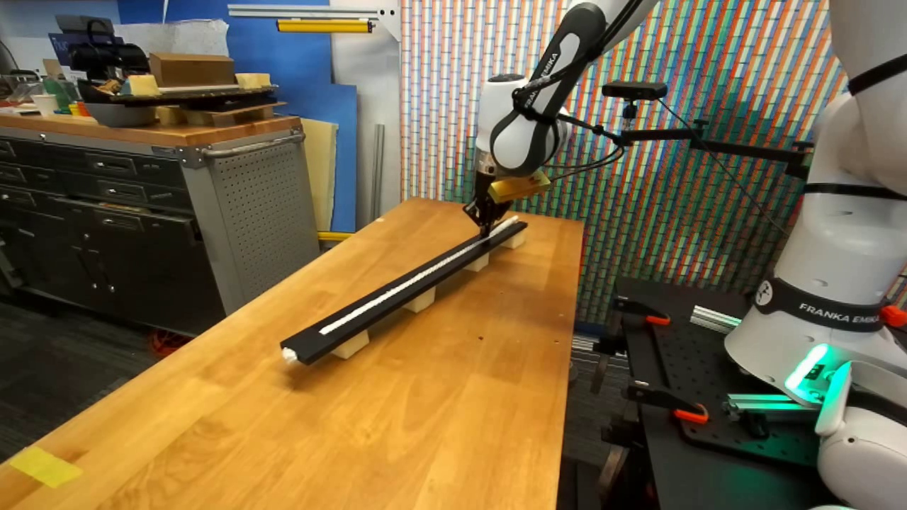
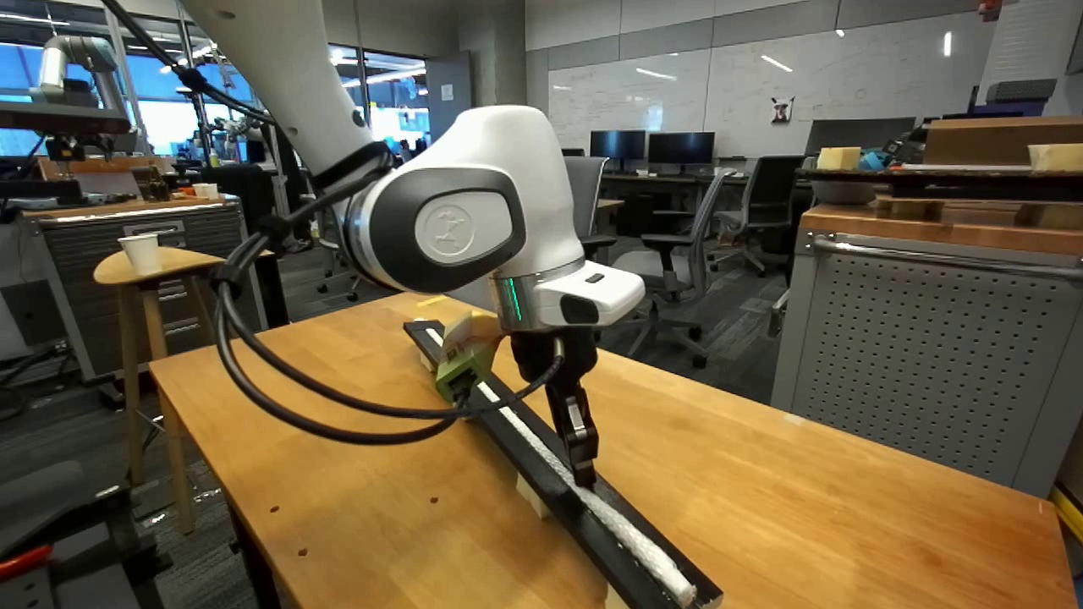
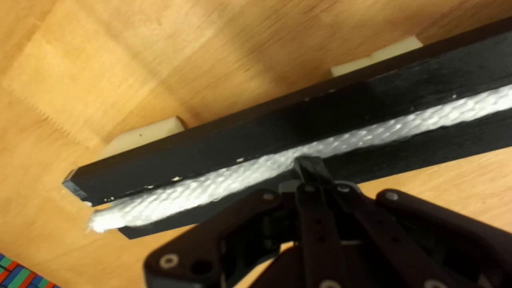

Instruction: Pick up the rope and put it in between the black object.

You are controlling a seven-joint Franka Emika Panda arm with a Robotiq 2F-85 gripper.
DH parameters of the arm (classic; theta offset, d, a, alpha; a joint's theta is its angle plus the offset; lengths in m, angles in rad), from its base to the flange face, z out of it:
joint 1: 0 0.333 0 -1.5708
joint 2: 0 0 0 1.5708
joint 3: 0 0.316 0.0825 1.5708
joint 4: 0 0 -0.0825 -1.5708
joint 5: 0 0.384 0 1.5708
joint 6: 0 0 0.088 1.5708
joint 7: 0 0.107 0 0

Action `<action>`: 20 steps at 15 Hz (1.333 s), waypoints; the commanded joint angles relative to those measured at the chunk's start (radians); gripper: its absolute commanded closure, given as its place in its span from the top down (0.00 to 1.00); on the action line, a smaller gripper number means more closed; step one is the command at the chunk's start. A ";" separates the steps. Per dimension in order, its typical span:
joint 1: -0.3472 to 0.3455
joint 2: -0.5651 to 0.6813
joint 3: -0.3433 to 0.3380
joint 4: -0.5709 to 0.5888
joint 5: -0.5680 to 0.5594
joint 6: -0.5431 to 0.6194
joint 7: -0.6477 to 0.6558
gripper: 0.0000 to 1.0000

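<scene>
We've got the jaws pressed together, nothing pinched b/w them that we can see; they point down at the white rope [image 3: 224, 182] & look to be touching it right over the groove of the black track [image 3: 248, 138]. Our read: they're closed b/c this step is pushing, not gripping; a narrow tip suits tucking cord into a slot.

Rope pos.: lengthwise along the groove in both exterior views, so the picking-up part is prob. done. From the jaws to the nearer track end it looks fuller & sits higher, w/ its frayed tip at the very end; on the other side of the jaws it looks thinner, i.e. prob. sunk deeper. That'd explain why the jaws are here: approx. the border b/w seated & unseated cord. In an exterior view, what looks like the other rope end [image 1: 289, 355] shows at the track's far face, then a short dark bit before the white strip starts; can't tell how deep it runs there.

Track rests on pale blocks [image 1: 420, 300] above the tabletop [image 1: 453, 411], prob. to raise the groove & give the jaws room. Risk, we'd guess: pressing off-centre could roll the cord out or tip the track.
</scene>
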 commanded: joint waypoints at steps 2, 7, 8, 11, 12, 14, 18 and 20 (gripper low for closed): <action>-0.046 0.040 -0.011 0.034 0.040 0.012 -0.040 0.00; -0.078 0.032 -0.010 0.030 0.060 0.016 -0.054 0.00; -0.081 0.030 -0.009 0.030 0.063 0.016 -0.054 0.00; -0.084 0.017 -0.004 0.032 0.072 0.008 -0.052 0.00; -0.082 0.010 0.000 0.035 0.076 -0.002 -0.052 0.00; -0.075 0.000 0.001 0.041 0.080 -0.009 -0.048 0.00; -0.063 -0.024 0.014 0.048 0.081 -0.012 -0.047 0.00; -0.051 -0.026 0.012 0.050 0.073 -0.012 -0.041 0.00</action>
